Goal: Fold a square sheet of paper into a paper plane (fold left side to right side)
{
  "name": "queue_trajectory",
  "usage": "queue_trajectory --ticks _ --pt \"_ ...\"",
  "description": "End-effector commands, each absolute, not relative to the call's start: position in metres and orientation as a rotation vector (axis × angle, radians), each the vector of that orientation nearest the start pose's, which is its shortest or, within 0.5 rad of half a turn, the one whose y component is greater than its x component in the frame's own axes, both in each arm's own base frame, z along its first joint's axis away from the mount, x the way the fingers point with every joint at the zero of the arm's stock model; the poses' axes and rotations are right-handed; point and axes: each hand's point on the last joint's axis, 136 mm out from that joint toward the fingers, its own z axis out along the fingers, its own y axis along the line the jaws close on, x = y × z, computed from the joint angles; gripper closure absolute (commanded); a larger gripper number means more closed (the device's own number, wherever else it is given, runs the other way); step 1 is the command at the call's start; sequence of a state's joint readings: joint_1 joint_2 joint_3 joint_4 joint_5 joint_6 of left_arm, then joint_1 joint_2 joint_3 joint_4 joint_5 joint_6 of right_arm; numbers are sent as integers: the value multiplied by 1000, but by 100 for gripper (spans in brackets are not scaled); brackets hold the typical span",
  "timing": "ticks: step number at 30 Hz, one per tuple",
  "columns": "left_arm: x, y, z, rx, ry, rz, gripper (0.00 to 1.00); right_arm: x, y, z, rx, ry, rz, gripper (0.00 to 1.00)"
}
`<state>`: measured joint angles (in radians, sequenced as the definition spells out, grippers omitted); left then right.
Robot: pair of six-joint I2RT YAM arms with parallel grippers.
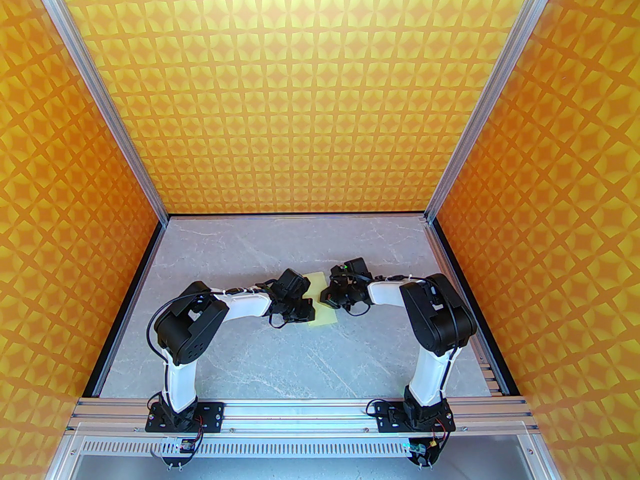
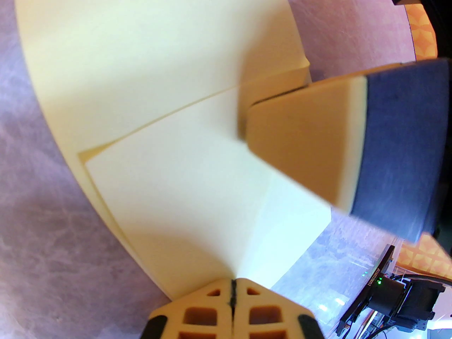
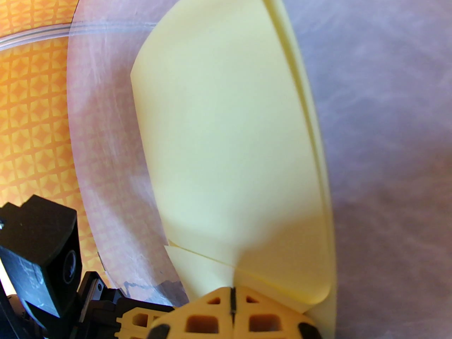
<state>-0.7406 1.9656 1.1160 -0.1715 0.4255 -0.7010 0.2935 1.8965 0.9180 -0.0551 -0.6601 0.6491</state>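
Pressing with closed tips looks to be the purpose here: the square sheet of paper (image 1: pixel 326 318), partly folded, lies at the middle of the top view on the grey worktop (image 1: pixel 250 358). The left end effector (image 2: pixel 233 291) is fully closed, its tips at the sheet's edge. The right end effector (image 3: pixel 233 295) is closed too, resting on a folded flap. Neither clearly pinches paper; I judge they are flattening a crease.

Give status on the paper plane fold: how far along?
Done: the square sheet of paper is doubled over, layered edges visible at both wrists. In hand: left end effector and right end effector, both shut, tips on the sheet. Left: no pointed dart shape yet, so further folds remain.
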Motion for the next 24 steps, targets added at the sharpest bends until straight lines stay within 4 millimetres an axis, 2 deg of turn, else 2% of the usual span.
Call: queue_trajectory --ticks 1,10,17,20,24 --pt "240 -309 -45 196 3106 -682 100 366 168 -22 382 2764 931 100" --pt "240 -310 -44 219 3106 -680 100 382 138 -17 479 2713 906 100" --pt "244 -315 -37 233 3085 -697 100 384 133 16 430 2667 869 100" --pt "245 -317 -35 238 3081 -705 100 381 138 31 393 2653 894 100" --pt "246 -319 -32 245 3076 -717 100 368 164 40 298 2667 949 100"
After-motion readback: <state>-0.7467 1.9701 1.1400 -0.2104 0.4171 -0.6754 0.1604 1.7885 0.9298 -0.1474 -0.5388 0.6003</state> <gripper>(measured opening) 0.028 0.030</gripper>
